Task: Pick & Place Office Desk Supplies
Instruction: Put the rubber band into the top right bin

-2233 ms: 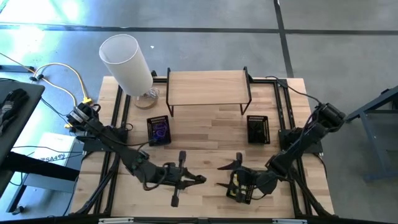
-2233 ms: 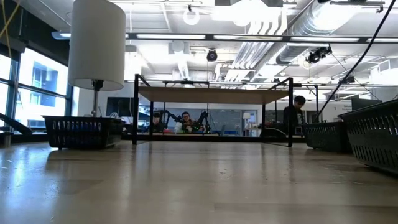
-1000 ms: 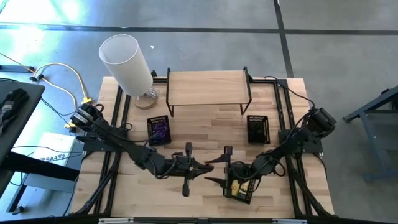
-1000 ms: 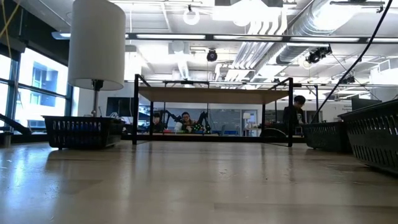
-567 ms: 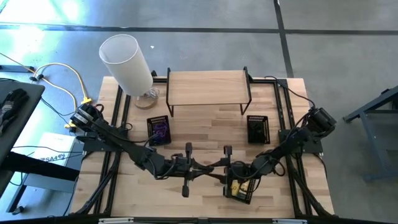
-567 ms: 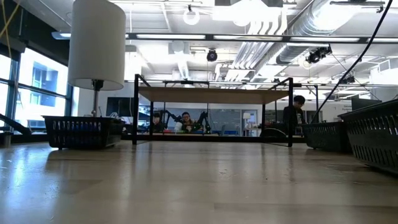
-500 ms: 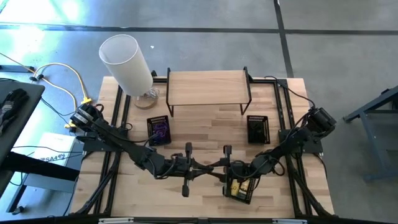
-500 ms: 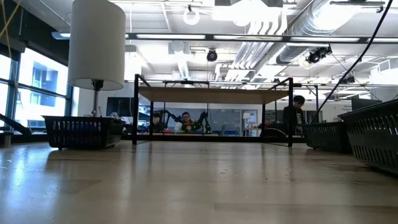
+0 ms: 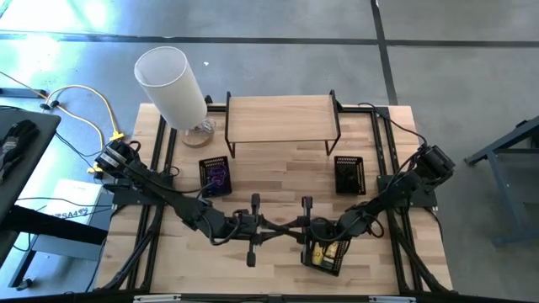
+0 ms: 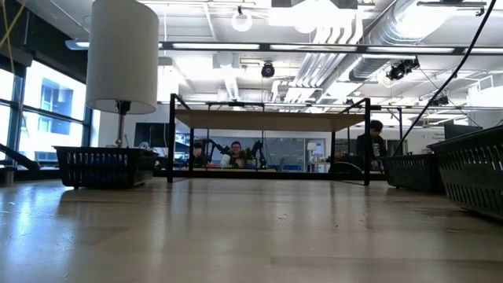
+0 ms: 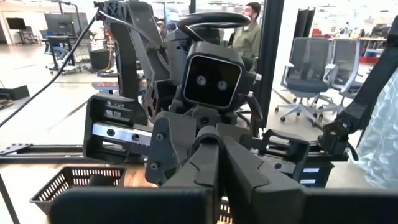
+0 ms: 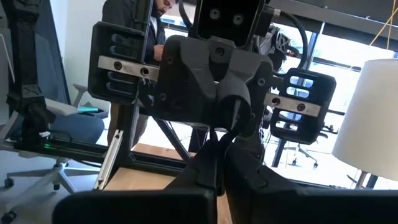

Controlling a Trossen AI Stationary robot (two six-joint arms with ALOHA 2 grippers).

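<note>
Evidently the two arms meet tip to tip near the front middle of the tabletop (image 9: 278, 181). The left tool (image 9: 280, 229) and the right tool (image 9: 296, 227) point at each other, and each wrist view looks straight into the other arm's camera housing. Both pairs of fingers are pressed together. What lies between the tips cannot be made out; if an item is being handed across, it is too small to see.

Just beside the right tool sits the near mesh tray (image 9: 328, 254), holding small yellow pieces (image 9: 330, 251). A second tray (image 9: 216, 175) farther back on the left holds purple band loops (image 9: 218, 177), and a third tray (image 9: 349, 174) on the right looks dark inside. The white cylinder lamp (image 9: 173, 87) and the wooden riser shelf (image 9: 282, 120) stand at the back.

The step looks like a hand-over. To do it well, the receiving tool should have a firm pinch before the other lets go, and neither arm should pull sideways while both are clamped. The release should come first and the retreat after, straight back along the tool's own line, keeping clear of the near tray's rim.
</note>
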